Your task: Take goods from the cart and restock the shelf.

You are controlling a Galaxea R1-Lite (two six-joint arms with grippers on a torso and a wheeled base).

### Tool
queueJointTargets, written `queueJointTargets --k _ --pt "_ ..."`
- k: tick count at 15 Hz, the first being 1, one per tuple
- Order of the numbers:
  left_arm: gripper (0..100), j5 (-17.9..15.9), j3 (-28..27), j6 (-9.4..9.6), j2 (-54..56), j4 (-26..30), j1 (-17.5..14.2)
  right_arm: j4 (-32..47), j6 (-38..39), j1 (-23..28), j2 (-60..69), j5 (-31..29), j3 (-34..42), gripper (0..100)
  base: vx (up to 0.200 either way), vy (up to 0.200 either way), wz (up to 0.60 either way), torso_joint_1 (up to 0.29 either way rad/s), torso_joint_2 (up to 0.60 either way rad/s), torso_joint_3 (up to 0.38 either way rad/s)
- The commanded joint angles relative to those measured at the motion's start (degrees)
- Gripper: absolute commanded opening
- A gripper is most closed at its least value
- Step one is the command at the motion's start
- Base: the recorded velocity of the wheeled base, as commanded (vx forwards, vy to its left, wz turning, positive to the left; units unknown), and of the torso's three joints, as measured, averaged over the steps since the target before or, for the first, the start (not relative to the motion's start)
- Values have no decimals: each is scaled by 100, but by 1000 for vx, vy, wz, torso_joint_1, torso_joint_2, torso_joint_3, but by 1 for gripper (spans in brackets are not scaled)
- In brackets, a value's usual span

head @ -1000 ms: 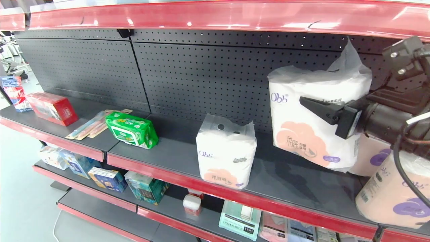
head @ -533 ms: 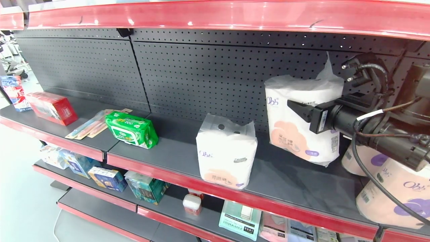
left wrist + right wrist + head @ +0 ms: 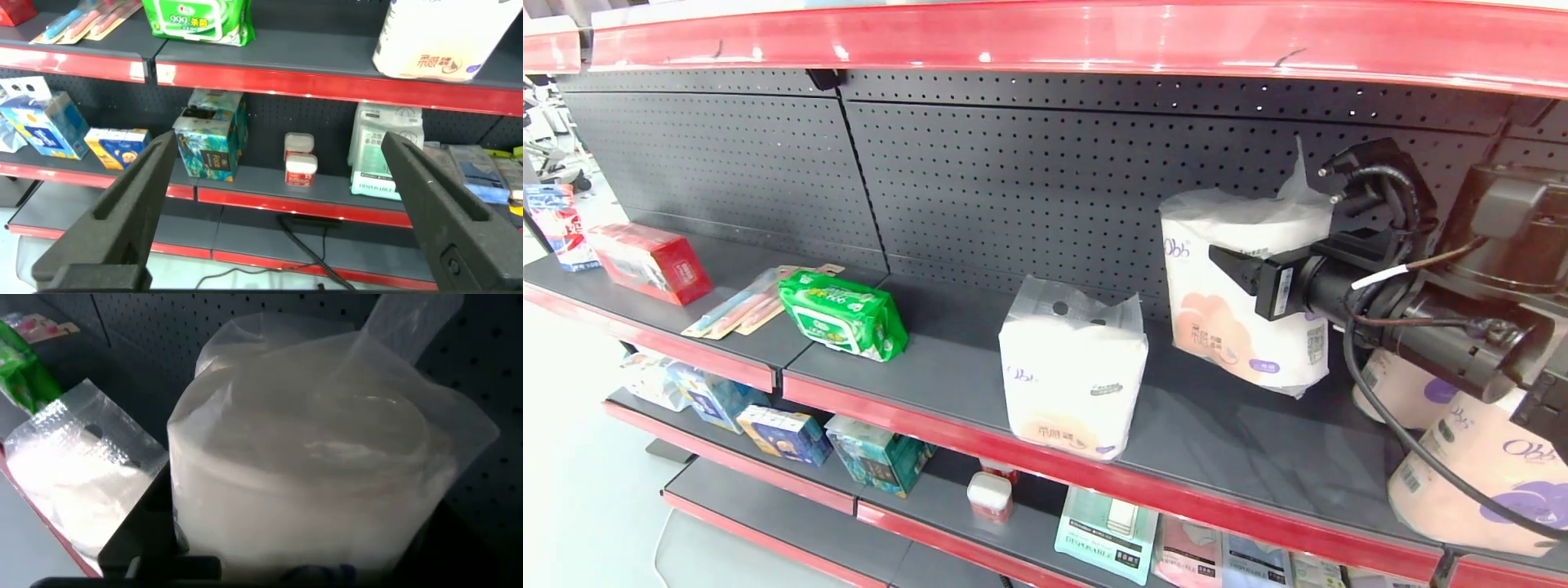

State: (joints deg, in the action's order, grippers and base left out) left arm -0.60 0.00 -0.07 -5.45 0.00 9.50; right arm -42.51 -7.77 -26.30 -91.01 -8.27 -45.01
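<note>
**Head view.** The right end effector (image 3: 1235,273) is gripping a roll pack (image 3: 1225,327), its fingers clamped across the soft sides. One finger is lying on the near face. The pack is hanging tilted, level with the end effector and over the shelf (image 3: 964,359). Whether its lower corner is touching the shelf cannot be told. A small pack (image 3: 1072,371) is standing near, on the side the fingers are pointing toward. More rolls (image 3: 1486,457) are sitting behind the end effector, under the wrist. Wipes (image 3: 843,314) are lying well apart, past the small pack.

**Left wrist view.** The left end effector (image 3: 278,140) is hanging with fingers spread wide and nothing between them. It is facing the lower shelves, and the small pack's base is showing above it.

**Right wrist view.** The roll pack is sitting between the fingers, its loose film tab standing up toward the pegboard (image 3: 270,310). The small pack is lying just beyond one finger.

**Hazards (judgement).**
- Releasing while the pack is tilted could let it topple toward the shelf's front edge.
- The soft wrap could cling to a finger or catch by its film tab, dragging the pack on withdrawal.
- A wide opening could nudge the small pack.
- The wrist could brush the rolls behind it.
</note>
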Motion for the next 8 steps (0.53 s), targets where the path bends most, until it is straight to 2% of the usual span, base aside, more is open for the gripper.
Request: queueJointTargets --k 1,3,8 --pt "100 -2 0 -1 -9 0 0 -232 -14 10 -329 0 -52 0 0 0 0 0 0 0" --pt "100 -2 0 -1 -9 0 0 -574 -41 19 -575 0 -87 0 0 0 0 0 0 0" --pt "100 -2 0 -1 -9 0 0 -592 -164 10 -751 0 -280 0 0 0 0 0 0 0"
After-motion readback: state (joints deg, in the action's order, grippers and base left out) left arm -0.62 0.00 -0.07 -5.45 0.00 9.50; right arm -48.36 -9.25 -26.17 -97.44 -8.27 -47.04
